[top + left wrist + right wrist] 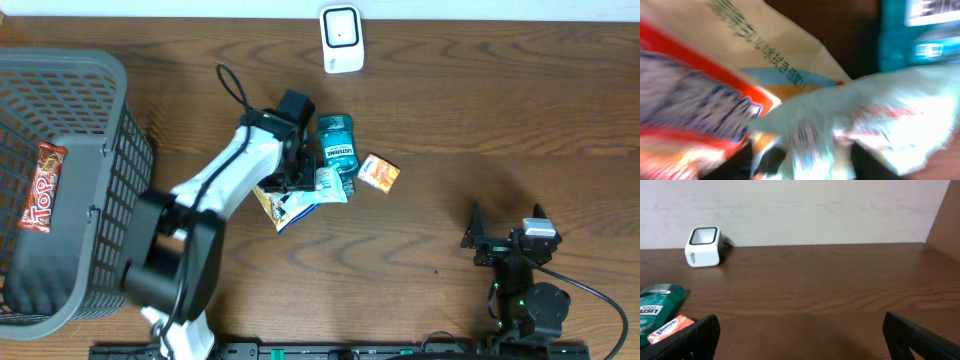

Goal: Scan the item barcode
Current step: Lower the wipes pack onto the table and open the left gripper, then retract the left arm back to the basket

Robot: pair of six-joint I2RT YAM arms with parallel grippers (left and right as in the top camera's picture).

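Several items lie in a pile mid-table: a teal mouthwash bottle (337, 142), a small orange box (379, 172), a pale packet (330, 184) and a cream-and-red snack bag (283, 205). The white barcode scanner (342, 38) stands at the far edge. My left gripper (308, 172) is down on the pile. In the blurred left wrist view its dark fingers stand apart, left gripper (802, 165) open, with the pale packet (880, 110) between them, above the snack bag (715, 75) and beside the bottle (910, 45). My right gripper (510, 240) rests open at the near right, nothing between its fingers (695, 340).
A grey mesh basket (100, 150) fills the left side with a red candy bar (42, 186) inside. From the right wrist I see the scanner (703, 246), the bottle (657, 305) and the orange box (665, 328) across bare wood.
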